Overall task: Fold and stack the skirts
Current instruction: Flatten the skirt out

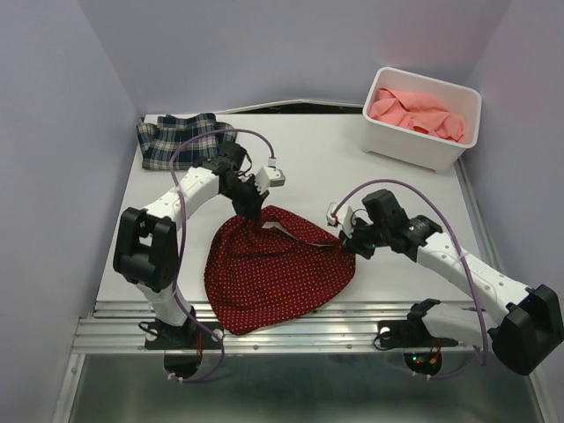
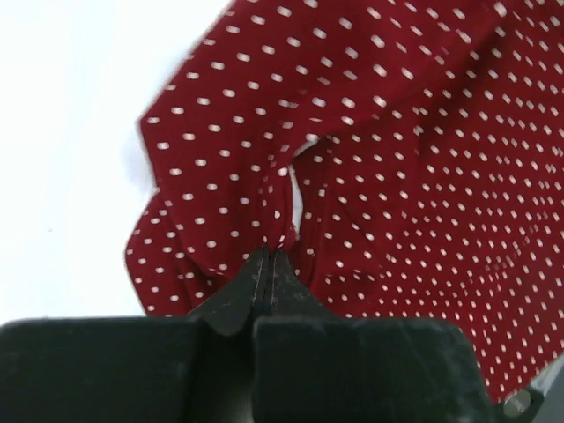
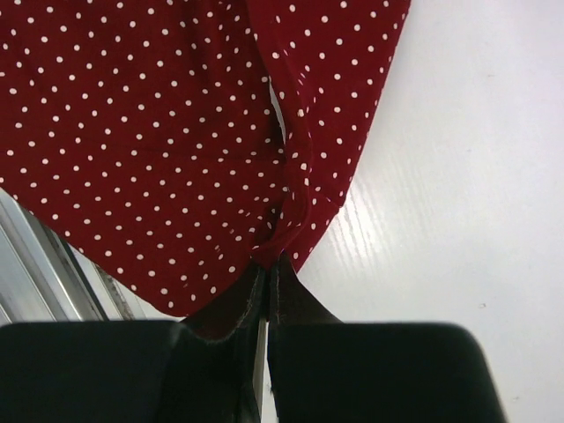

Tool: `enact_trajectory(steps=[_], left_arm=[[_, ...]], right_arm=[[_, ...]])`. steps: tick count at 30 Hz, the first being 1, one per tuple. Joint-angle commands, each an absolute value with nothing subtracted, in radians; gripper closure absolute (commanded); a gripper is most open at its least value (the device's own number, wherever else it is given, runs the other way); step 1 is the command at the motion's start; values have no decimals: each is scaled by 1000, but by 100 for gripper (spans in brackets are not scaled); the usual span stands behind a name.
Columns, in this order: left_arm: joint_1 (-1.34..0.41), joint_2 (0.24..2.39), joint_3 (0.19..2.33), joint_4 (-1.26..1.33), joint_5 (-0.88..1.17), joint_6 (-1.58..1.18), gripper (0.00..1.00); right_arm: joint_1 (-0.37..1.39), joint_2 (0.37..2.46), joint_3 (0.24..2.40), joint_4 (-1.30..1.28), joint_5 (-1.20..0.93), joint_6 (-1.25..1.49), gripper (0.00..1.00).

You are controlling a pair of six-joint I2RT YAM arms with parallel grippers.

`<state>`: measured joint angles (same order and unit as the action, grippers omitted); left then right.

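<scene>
The dark red dotted skirt (image 1: 278, 269) is spread at the near edge of the table (image 1: 317, 176), with its lower hem lying over the metal rail (image 1: 115, 330) at the front. The left gripper (image 2: 269, 257) is clamped shut on a small pinch of cloth at the skirt's upper left edge, and the right gripper (image 3: 267, 264) is likewise closed on a thin gather at the right edge. In both wrist views only a narrow bunch of fabric is caught at the very fingertips. The plaid skirt (image 1: 181, 138) is seen folded flat at the far left corner, and the salmon-pink skirt (image 1: 414, 110) is heaped inside the white bin (image 1: 419, 152) at the far right, both well apart from the grippers. A slip is judged the main risk: with so little cloth held, either pinch could be pulled free if the skirt is lifted or stretched sharply. If the arms are moved unevenly, the fold would be skewed or wrinkled. Whether one layer or both are gripped cannot be told; with a single layer the skirt could fall open when raised. The overhanging hem could also be snagged on the rail or dragged off the table
</scene>
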<state>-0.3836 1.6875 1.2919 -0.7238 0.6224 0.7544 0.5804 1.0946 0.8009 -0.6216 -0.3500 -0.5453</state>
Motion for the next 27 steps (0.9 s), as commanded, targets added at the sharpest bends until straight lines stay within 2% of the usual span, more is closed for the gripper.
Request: enact_trajectory(steps=[1, 2, 3, 6, 12, 13, 14, 15, 21, 27], left_arm=[[-374, 1625, 1266, -478, 513, 559, 92], [-374, 1621, 1258, -454, 491, 545, 89], [-374, 1620, 1241, -422, 477, 532, 81], [-374, 1609, 1198, -390, 431, 497, 73], [-367, 1516, 1117, -354, 459, 569, 61], [-359, 1491, 1089, -345, 506, 590, 51], [-353, 1470, 1074, -338, 523, 600, 49], [-347, 1445, 1060, -333, 537, 609, 37], [-322, 1281, 977, -324, 615, 711, 34], [-343, 1131, 917, -445, 618, 1033, 39]], right_arm=[[574, 1097, 776, -591, -410, -512, 99], [574, 1098, 775, -588, -414, -506, 99], [574, 1098, 776, -586, -417, -500, 99], [574, 1103, 793, -580, -431, -471, 99], [574, 1124, 827, -568, -454, -420, 99], [574, 1127, 828, -552, -448, -408, 99], [565, 1137, 831, -546, -431, -390, 99], [565, 1144, 833, -542, -430, -379, 99], [532, 1235, 880, -518, -431, -293, 99], [500, 1295, 946, -520, -486, -222, 99]])
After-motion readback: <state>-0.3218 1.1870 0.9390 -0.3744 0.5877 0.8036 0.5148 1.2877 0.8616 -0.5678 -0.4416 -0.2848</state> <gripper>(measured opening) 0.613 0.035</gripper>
